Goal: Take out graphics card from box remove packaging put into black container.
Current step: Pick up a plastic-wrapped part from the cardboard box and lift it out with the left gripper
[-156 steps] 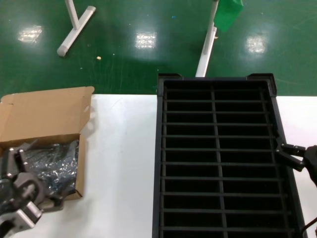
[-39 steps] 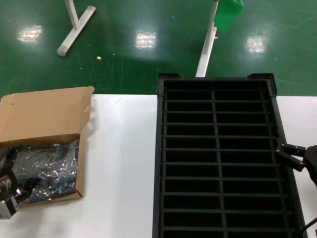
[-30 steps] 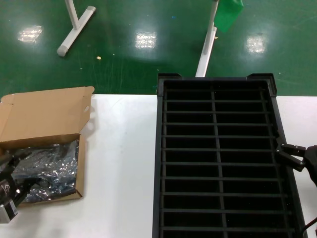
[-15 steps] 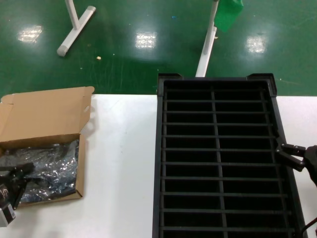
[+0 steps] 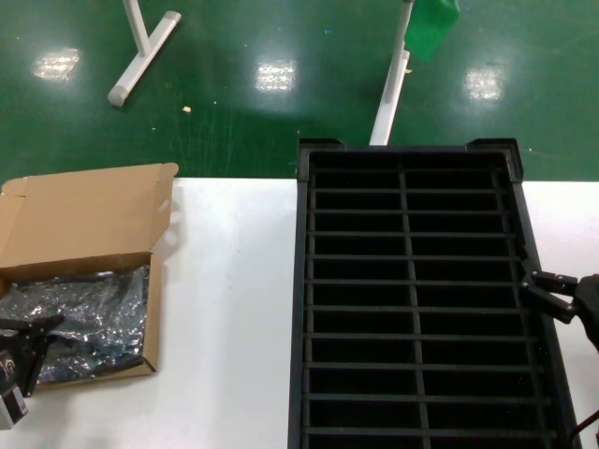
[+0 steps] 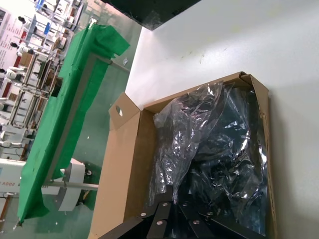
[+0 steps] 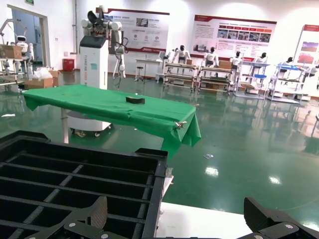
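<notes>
While right gripper [image 5: 546,293] idles open beside the crate [image 5: 412,281], left gripper [image 5: 28,339] is closed on bag [image 5: 89,313] in box [image 5: 80,224].

From my right wrist camera I see the right gripper [image 7: 177,224] with fingers spread wide along the bottom edge. The black container [image 7: 79,174] fills the lower left of the frame, a green-draped table [image 7: 114,109] behind it.

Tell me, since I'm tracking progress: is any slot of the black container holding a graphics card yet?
No. In the head view every slot of the black container is empty, and the packaging lies in the box.
</notes>
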